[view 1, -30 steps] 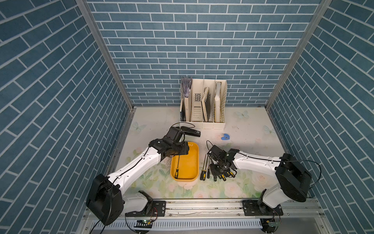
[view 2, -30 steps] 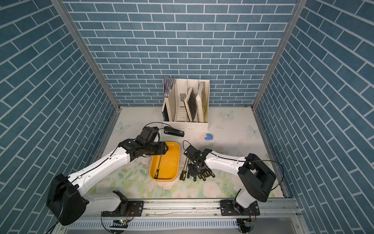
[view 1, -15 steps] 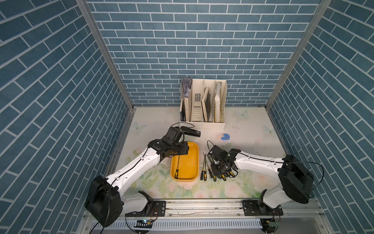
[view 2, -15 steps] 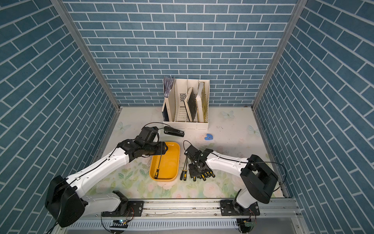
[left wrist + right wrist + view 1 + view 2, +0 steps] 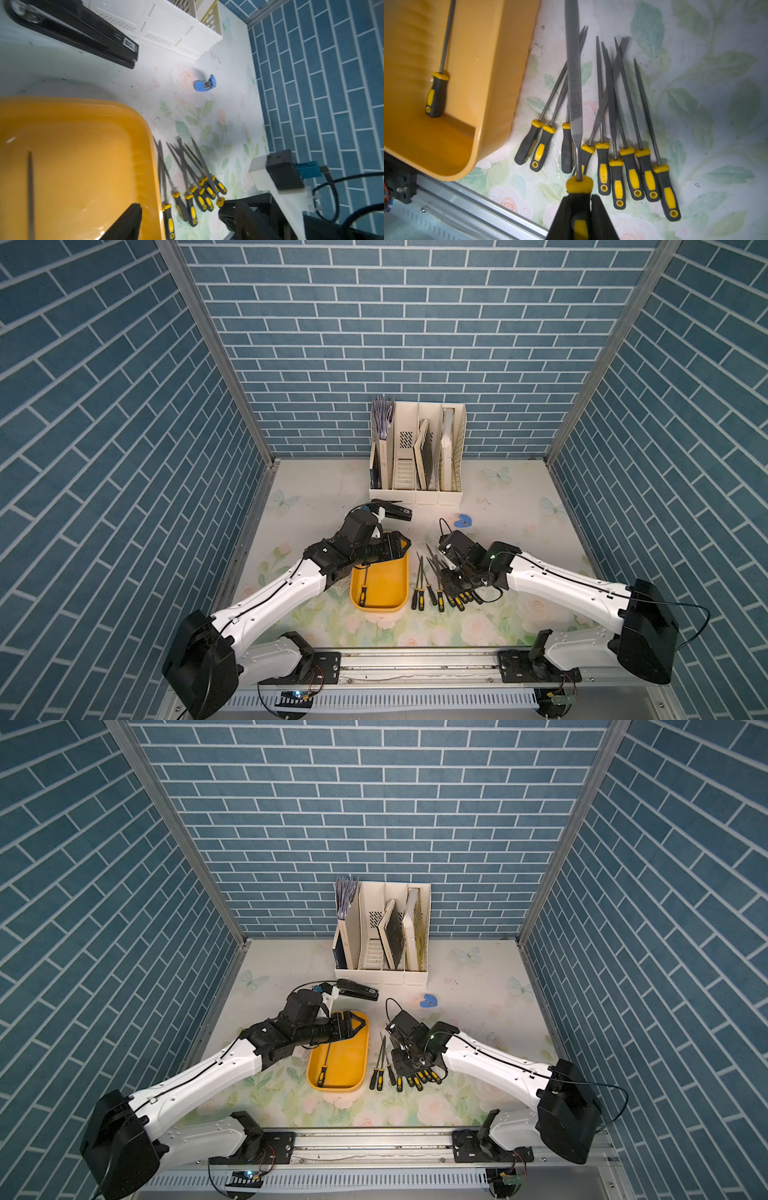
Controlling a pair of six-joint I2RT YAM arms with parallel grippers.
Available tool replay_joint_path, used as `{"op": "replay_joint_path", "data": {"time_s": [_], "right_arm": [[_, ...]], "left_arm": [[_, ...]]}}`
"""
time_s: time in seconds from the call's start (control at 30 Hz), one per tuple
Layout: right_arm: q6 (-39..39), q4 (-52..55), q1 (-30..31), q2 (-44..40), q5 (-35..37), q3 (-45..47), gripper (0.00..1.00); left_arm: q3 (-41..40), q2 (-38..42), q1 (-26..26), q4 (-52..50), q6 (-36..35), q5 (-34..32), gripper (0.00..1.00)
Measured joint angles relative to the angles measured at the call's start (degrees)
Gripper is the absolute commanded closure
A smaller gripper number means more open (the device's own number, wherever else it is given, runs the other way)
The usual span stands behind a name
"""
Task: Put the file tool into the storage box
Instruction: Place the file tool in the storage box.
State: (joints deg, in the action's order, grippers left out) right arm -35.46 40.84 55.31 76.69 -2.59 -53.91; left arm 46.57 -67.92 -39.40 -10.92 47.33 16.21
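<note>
The right gripper [image 5: 579, 200] has just clamped its fingers on the handle of a flat file [image 5: 574, 87], beside the storage box [image 5: 386, 585]. The left gripper [image 5: 358, 1026] has spread its fingers apart over the stored file [image 5: 363, 593]. I think file 2 can be carried over next.

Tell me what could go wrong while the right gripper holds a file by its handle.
The right gripper holds the flat file only at the handle end, so the long blade may swing or sag in transit. Its blade crosses the loose files, so lifting might snag one. The left gripper hovers open over the far end of the storage box; the blade could strike it on the way in.
</note>
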Motion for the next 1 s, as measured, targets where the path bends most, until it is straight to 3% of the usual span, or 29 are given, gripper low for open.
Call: {"op": "replay_joint_path", "data": {"time_s": [0.23,0.5,0.63,0.7,0.8,0.93,1.0], "right_arm": [[-0.07,-3.21,1.36,-0.15,-4.42,-0.85,0.88],[-0.74,-6.80,4.37,-1.53,-8.11,-0.85,0.88],[-1.38,-7.74,4.85,-2.56,-8.90,-0.87,0.89],[-1.81,-8.00,5.03,-2.91,-9.16,-0.90,0.89],[-1.84,-8.28,5.07,-3.04,-9.57,-0.90,0.88],[-2.25,-9.51,5.40,-2.03,-10.01,-0.92,0.82],[-2.21,-9.53,5.27,-1.86,-10.27,-1.33,0.71]], "left_arm": [[-3.78,-2.19,-2.99,8.70,8.20,-1.22,0.23],[-3.87,-6.36,-3.56,11.98,11.37,-4.31,0.29],[-3.82,-8.28,-3.58,11.98,11.72,-5.40,0.49],[-3.82,-8.98,-3.65,11.96,11.98,-6.10,0.73],[-3.74,-9.46,-3.65,12.26,13.40,-6.67,1.00],[-1.36,-9.14,-4.37,14.01,14.36,-6.03,1.00],[-1.33,-9.01,-4.17,13.33,13.84,-6.58,1.00]]}}
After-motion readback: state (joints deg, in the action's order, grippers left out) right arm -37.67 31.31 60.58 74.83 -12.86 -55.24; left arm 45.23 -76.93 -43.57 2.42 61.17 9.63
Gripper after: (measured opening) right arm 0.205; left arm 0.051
